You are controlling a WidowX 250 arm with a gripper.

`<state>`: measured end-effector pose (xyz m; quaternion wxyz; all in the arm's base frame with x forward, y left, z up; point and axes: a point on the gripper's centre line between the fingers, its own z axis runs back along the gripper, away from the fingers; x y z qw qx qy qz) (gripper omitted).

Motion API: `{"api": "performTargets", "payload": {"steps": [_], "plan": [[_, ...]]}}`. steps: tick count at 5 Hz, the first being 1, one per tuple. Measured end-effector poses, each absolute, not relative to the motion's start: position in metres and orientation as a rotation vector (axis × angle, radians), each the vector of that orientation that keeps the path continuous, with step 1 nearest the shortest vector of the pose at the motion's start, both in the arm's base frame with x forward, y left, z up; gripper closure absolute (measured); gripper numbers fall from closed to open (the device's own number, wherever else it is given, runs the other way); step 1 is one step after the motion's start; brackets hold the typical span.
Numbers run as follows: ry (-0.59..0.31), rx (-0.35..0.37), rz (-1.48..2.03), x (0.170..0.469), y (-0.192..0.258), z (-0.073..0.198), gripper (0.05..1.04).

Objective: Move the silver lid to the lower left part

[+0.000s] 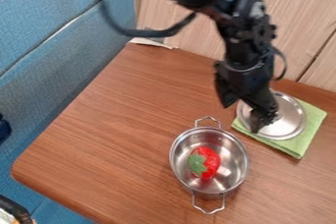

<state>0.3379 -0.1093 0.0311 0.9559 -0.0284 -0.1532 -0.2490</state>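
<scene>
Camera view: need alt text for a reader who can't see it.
A black robot arm, jaws open, hangs over a silver lid on a green cloth, right side of a wooden table. Lower left of the lid, a two-handled steel pot holds a red strawberry with green leaves.

On desk (118, 129): one pot (231, 155), strawberry (209, 161) inside. Right of pot and farther back: one cloth (300, 147), lid (290, 115) on top.
</scene>
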Motion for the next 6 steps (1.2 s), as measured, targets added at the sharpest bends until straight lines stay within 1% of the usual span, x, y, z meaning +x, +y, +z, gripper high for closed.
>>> {"api": "performTargets", "payload": {"steps": [1,2,3,4,5,6], "plan": [[-0.303,-0.06,-0.52,0.36,-0.12,0.026,0.082],[-0.278,-0.051,-0.532,0.371,-0.128,0.015,0.082],[-0.248,-0.035,-0.553,0.376,-0.131,0.003,0.082],[-0.231,-0.049,-0.561,0.379,-0.134,-0.009,0.083],[-0.235,-0.05,-0.57,0.384,-0.136,-0.01,0.118],[-0.24,-0.034,-0.571,0.385,-0.134,-0.011,0.366]]}}
